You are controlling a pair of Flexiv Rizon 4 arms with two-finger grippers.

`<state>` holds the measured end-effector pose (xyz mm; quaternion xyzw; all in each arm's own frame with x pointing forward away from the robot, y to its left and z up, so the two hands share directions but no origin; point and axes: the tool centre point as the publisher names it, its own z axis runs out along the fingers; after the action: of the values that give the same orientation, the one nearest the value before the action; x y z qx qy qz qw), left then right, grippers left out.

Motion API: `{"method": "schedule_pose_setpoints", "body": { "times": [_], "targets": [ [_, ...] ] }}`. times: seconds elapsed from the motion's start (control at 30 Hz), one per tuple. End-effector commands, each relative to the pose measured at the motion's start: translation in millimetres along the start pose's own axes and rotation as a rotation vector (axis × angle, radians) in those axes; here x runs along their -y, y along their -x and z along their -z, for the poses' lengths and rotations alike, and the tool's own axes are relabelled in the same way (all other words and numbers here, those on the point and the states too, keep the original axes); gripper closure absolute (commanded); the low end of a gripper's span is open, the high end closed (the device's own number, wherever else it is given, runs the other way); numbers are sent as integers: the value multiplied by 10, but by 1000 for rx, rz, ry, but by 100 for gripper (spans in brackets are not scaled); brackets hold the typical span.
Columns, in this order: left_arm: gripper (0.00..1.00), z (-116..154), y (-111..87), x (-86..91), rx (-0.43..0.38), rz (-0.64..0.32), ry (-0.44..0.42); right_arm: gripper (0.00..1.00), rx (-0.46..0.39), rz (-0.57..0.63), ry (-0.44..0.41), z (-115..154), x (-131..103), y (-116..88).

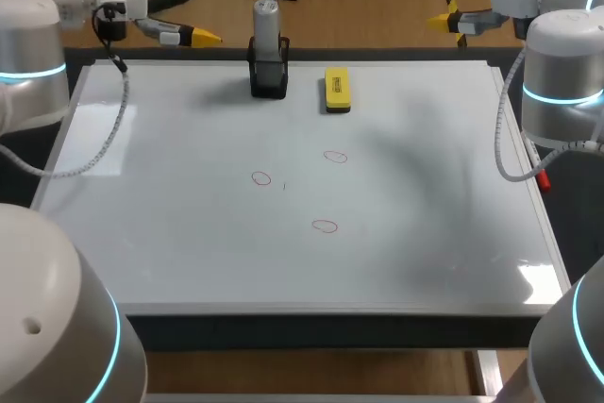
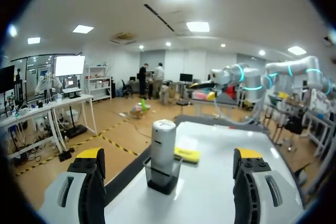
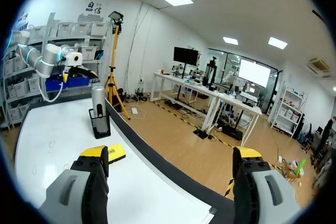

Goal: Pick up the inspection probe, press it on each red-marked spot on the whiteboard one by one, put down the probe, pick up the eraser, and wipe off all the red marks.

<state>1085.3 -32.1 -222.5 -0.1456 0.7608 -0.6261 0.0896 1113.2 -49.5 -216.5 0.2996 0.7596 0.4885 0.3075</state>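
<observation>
The inspection probe (image 1: 266, 24), a grey cylinder, stands upright in a black holder (image 1: 268, 77) at the whiteboard's (image 1: 170, 233) far edge. To its right lies the yellow eraser (image 1: 337, 89). Three red ovals are drawn mid-board: left mark (image 1: 261, 178), right mark (image 1: 335, 157), near mark (image 1: 325, 226). My left gripper (image 1: 196, 18) hovers open beyond the far left corner, its fingers pointing at the probe (image 2: 163, 141) and eraser (image 2: 187, 154). Open too, my right gripper (image 1: 444, 16) hangs past the far right corner; from there the probe (image 3: 97, 98) and eraser (image 3: 113, 153) lie well ahead.
A red marker pen (image 1: 543, 176) lies off the whiteboard's right edge beside my right arm. In the left wrist view my right gripper (image 2: 207, 90) shows across the board; in the right wrist view my left gripper (image 3: 79, 69) hovers behind the probe.
</observation>
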Motion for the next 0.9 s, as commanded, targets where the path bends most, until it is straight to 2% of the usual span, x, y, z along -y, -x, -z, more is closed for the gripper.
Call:
{"method": "schedule_pose_setpoints", "body": {
  "times": [0.03,0.3,0.6,0.9],
  "targets": [
    [0,-122,134,-83,-232,-11,-37,0,-1,0,-2,-2,-1,4],
    [0,-347,168,-131,-315,-34,-74,0,-1,0,-2,-2,-1,4],
    [0,-612,172,-155,-353,-46,-78,0,-1,0,-2,-2,-1,4],
    [0,-777,370,-226,-376,-46,-80,0,-1,0,-2,-2,-1,4]
  ]
}}
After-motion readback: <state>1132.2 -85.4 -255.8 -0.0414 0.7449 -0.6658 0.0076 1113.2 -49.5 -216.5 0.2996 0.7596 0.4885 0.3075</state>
